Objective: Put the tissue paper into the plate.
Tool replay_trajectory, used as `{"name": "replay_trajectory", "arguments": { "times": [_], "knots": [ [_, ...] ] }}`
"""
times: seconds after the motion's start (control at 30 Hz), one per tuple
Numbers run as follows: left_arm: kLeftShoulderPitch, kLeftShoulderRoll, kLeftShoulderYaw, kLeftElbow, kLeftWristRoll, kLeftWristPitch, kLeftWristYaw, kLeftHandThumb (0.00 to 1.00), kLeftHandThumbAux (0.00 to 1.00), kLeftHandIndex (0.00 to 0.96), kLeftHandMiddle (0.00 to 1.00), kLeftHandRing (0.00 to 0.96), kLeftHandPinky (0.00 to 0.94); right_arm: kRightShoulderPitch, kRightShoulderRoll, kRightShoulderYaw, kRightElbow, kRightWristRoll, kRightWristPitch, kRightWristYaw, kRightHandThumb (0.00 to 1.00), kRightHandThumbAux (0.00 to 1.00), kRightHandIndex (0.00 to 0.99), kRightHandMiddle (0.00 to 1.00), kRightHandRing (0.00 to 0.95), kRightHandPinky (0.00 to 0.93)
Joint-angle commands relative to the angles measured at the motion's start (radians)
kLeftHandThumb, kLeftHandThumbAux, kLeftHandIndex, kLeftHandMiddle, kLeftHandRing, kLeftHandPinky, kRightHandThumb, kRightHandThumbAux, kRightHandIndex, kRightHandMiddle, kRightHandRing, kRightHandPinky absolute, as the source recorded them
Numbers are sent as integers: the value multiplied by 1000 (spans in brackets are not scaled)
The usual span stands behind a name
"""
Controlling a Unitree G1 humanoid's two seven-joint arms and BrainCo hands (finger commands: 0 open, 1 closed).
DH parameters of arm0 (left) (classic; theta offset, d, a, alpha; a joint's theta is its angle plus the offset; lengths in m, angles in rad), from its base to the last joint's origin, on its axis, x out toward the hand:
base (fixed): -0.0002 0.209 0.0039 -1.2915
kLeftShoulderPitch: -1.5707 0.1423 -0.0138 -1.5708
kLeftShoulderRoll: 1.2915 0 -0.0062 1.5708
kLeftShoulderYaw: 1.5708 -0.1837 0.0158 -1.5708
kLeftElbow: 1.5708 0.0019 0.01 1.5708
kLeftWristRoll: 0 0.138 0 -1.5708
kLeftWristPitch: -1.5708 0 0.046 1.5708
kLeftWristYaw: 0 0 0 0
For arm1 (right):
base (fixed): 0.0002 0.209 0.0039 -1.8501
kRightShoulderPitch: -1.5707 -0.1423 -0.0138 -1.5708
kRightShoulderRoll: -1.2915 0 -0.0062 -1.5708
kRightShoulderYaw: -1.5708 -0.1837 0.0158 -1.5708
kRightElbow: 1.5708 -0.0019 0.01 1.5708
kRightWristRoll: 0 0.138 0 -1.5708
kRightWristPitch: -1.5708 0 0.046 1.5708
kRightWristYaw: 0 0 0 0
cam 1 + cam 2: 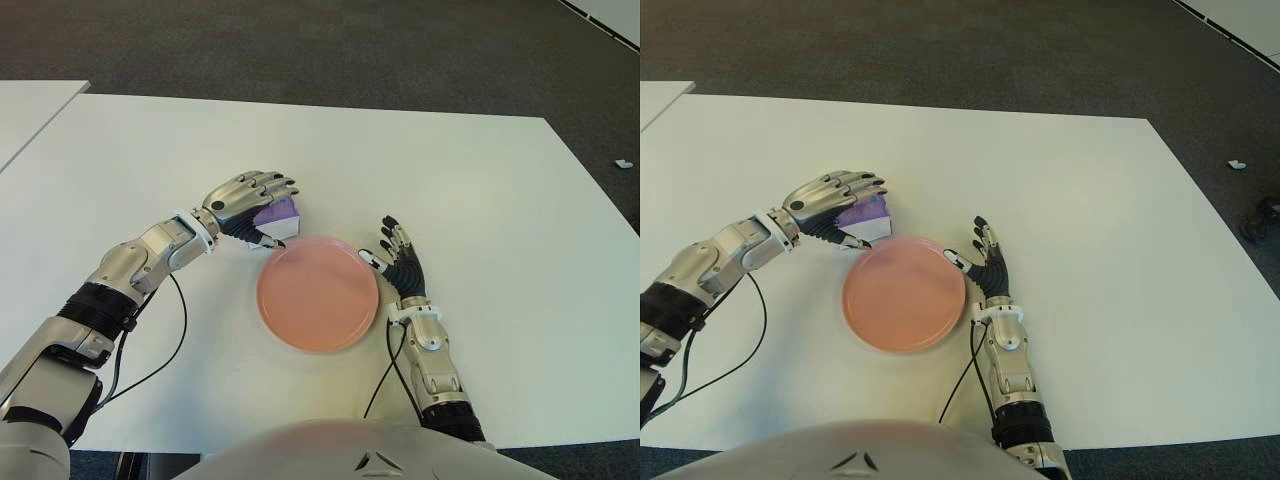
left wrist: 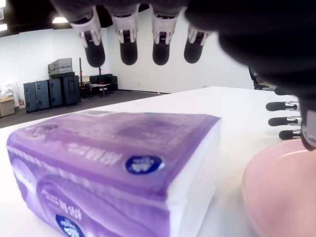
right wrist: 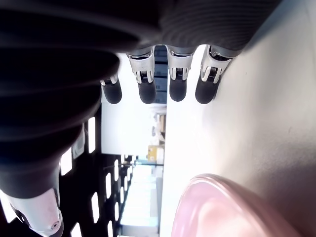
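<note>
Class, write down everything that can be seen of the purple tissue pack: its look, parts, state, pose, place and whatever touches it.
The tissue pack is a soft rectangular block in glossy purple film with white print and small blue oval logos; one end shows white. It lies flat on the white table, apparently unopened, just beyond the pink plate at its far left edge, not in it. The left hand arches over it, fingers above its top; actual contact cannot be confirmed.

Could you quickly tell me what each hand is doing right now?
Left hand: open, fingers arched over the purple tissue pack, not gripping.
Right hand: open, holding nothing, beside the pink plate.
</note>
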Motion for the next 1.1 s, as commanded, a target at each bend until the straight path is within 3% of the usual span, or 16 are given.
{"name": "replay_trajectory", "arguments": {
  "times": [0.03,0.7,1.1],
  "knots": [
    [20,0,0,-3,1,9,-27,4,332,0,0,0,0,59,6,7,54,-1,73,-3,0,699,0,15,0,13],
    [9,-9,-6,3,65,73,14,0,347,0,0,0,0,63,-4,17,51,-5,65,8,0,680,0,15,0,0],
    [-10,2,10,10,154,147,152,0,369,0,0,0,0,69,-3,18,41,1,84,7,0,669,0,15,0,0]
  ]
}}
